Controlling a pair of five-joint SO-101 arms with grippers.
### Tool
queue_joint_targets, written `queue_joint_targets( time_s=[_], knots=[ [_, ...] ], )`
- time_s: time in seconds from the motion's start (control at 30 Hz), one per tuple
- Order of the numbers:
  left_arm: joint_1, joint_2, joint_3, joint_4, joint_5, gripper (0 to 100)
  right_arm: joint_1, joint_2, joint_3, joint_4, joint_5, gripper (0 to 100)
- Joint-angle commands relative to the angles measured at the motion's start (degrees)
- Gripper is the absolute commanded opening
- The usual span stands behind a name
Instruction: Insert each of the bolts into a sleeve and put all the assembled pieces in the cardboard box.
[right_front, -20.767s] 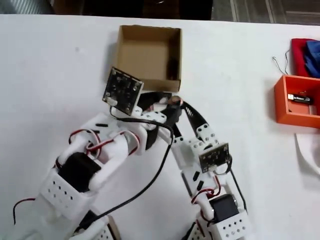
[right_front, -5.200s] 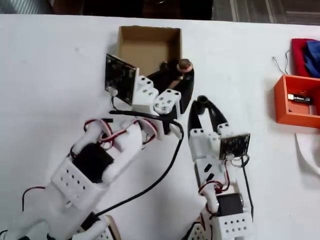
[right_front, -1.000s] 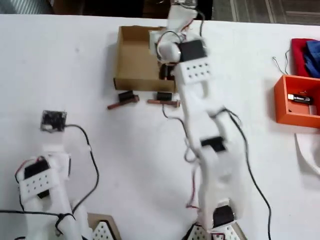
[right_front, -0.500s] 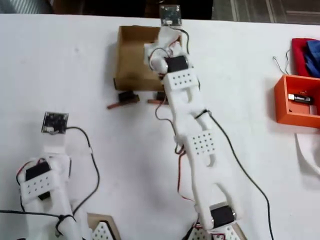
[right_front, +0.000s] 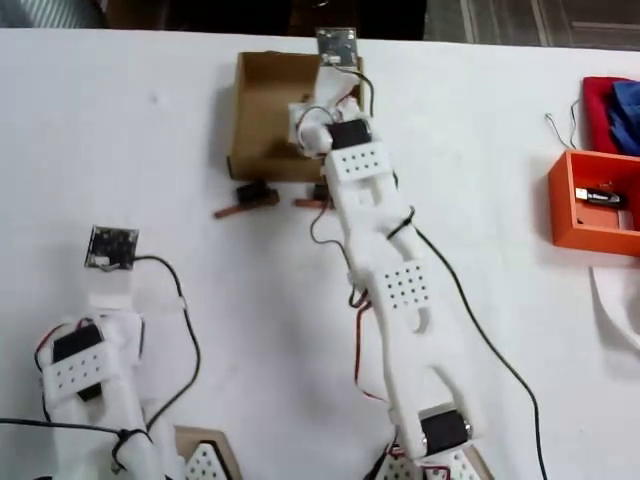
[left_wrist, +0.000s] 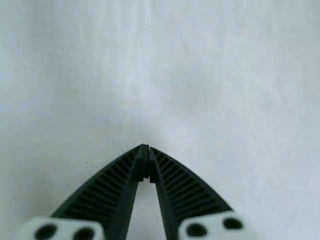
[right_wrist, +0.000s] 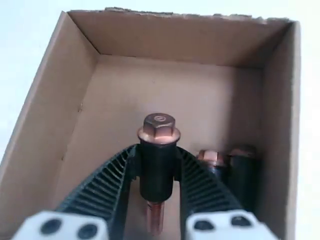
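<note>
1. The left gripper (left_wrist: 144, 154) is over bare table (left_wrist: 210, 70) on the near side, well apart from the cardboard box (right_front: 262, 110). Its jaws are fully closed, tip against tip, with nothing between them.
2. The right arm (right_front: 395, 290) extends from the near edge across the table to the box.
3. Two bolts, each with a separate sleeve beside it, lie on the table just beside the box's near wall. The first loose bolt (right_front: 248, 198) is in full view. The second loose bolt (right_front: 312, 200) is partly covered by the right arm.
4. An orange tray (right_front: 570, 215) sits near the table's right edge, well apart from the box.
5. The right gripper (right_wrist: 156, 151) hangs over the box's open top. Its jaws are partly open and clamp a black sleeve (right_wrist: 156, 175), one jaw on each side.
6. A copper bolt (right_wrist: 159, 127) is seated in the sleeve. Its hex head stands out of the end away from the wrist, and its shank protrudes from the other end.
7. Two further assembled pieces rest inside the box by one side wall, just beside each other: the first boxed piece (right_wrist: 212, 159) and the second boxed piece (right_wrist: 243, 160).
</note>
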Motion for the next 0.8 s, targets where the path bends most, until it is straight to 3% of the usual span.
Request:
queue_joint_targets(
  time_s=[0.0, 0.53, 0.77],
  knots=[
    [-0.35, -0.88, -0.22, -0.88, -0.09, 3, -0.48, -1.63, 0.70, -1.27, -0.26, 1.9],
    [-0.35, -0.88, -0.22, -0.97, -0.09, 3, -0.66, -1.45, 3.96, -1.19, -0.79, 1.9],
    [-0.35, -0.88, -0.22, -0.97, -0.09, 3, -0.40, -1.27, 4.22, -1.19, -4.31, 1.9]
  ],
)
